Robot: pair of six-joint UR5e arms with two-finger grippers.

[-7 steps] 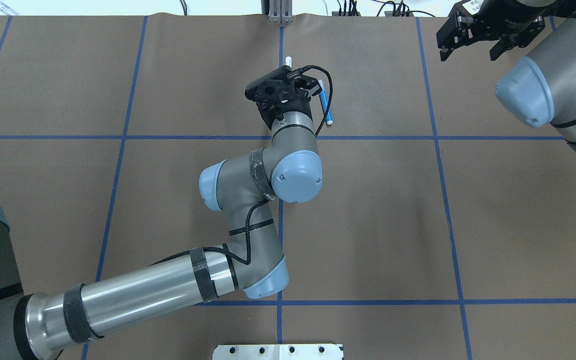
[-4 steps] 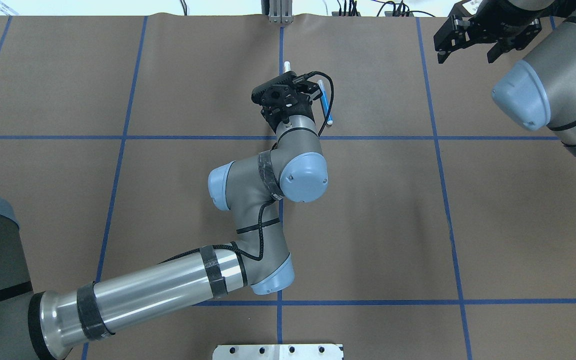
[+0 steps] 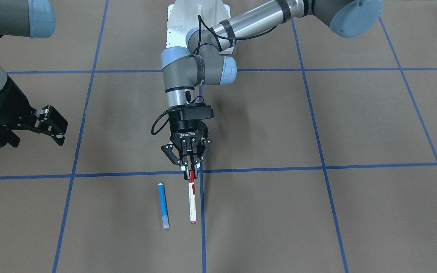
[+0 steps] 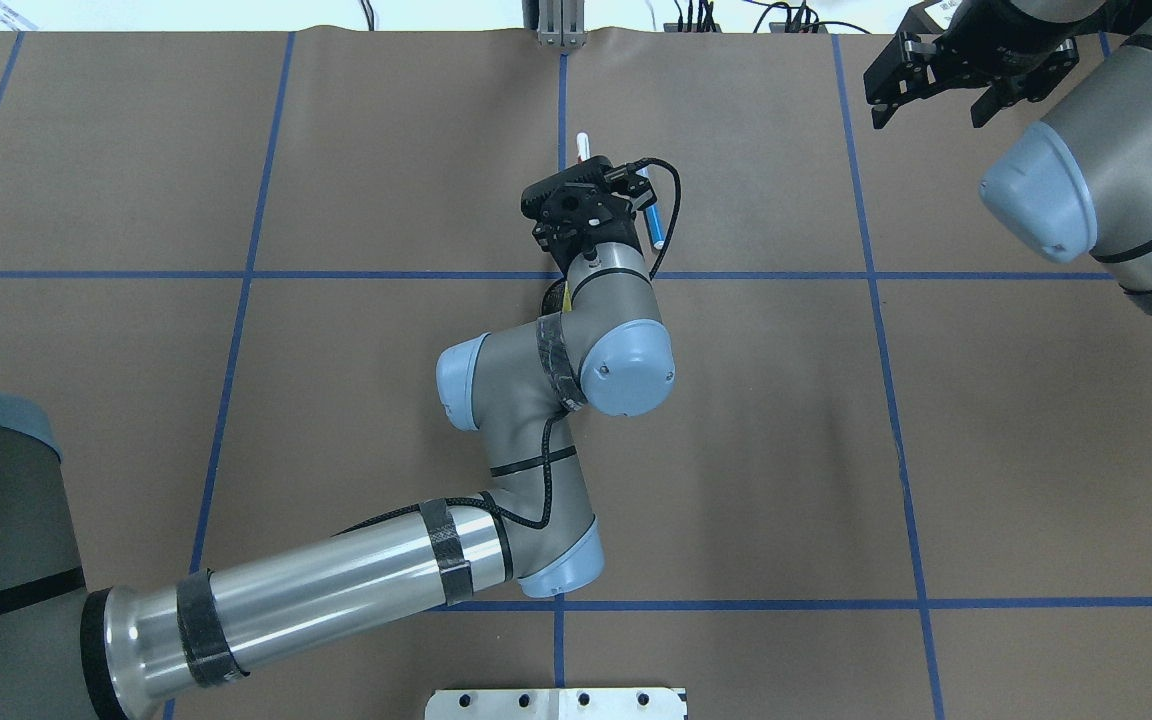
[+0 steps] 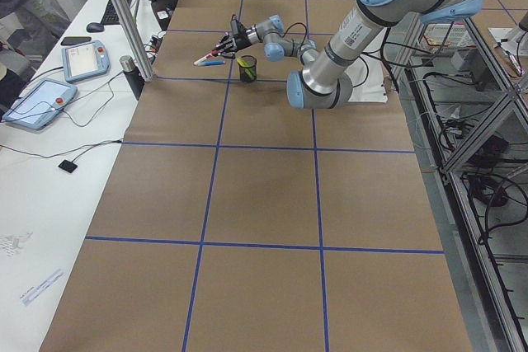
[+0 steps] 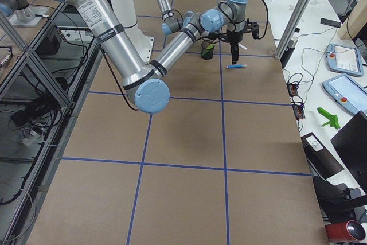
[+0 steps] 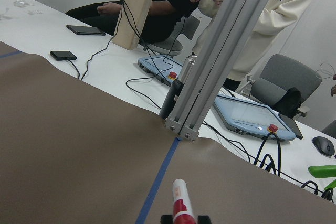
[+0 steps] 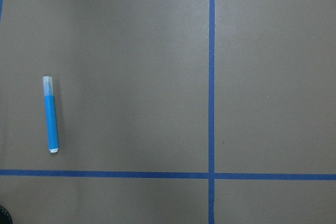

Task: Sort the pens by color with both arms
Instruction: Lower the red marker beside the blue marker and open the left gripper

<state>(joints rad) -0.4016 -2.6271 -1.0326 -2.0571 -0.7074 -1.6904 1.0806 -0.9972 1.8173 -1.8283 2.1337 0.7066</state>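
Note:
My left gripper point(image 3: 190, 169) is shut on the red cap end of a white-bodied pen point(image 3: 192, 201), which points away from the robot, low over the brown table. The left wrist view shows the red-capped pen point(image 7: 181, 208) sticking out between the jaws. A blue pen point(image 3: 162, 204) lies on the table just beside it, and it also appears in the right wrist view as the blue pen point(image 8: 50, 114). My right gripper point(image 4: 931, 110) hangs open and holds nothing at the far right, well away from both pens.
A black mesh cup point(image 5: 247, 68) with yellow-green pens inside stands near the left arm's wrist. Blue tape lines point(image 4: 561, 440) divide the table point(image 4: 1036, 450) into squares. An aluminium post point(image 7: 202, 77) rises at the far edge, with tablets, cables and seated people behind it.
The left arm has moved down a little, carrying the red-capped pen with it. The right gripper has barely moved and stays open.

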